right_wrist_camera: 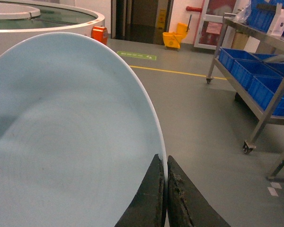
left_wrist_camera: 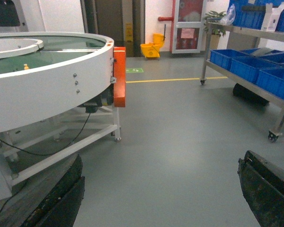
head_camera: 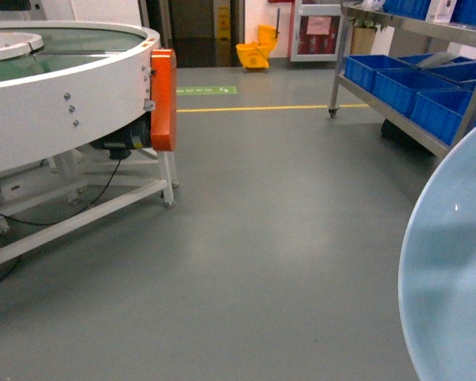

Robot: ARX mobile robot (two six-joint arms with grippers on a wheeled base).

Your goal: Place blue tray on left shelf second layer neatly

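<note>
Grey workshop floor (head_camera: pixel 262 238) stretches toward a metal shelf rack (head_camera: pixel 397 119) holding dark-blue crates. My right end effector (right_wrist_camera: pixel 166 189) pinches the pale sky-blue glossy tray (right_wrist_camera: pixel 71 142) by its rim; my left end effector (left_wrist_camera: pixel 161 189) gapes empty (carrying stage). Next I'd judge: find the left shelf.

Grey floor (head_camera: pixel 262 238), steel shelf rack (head_camera: pixel 397 119), round conveyor (head_camera: pixel 71 87).

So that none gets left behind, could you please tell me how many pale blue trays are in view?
1: the blue tray, pinched at its rim by the right claw. Others may lie outside these views.
</note>
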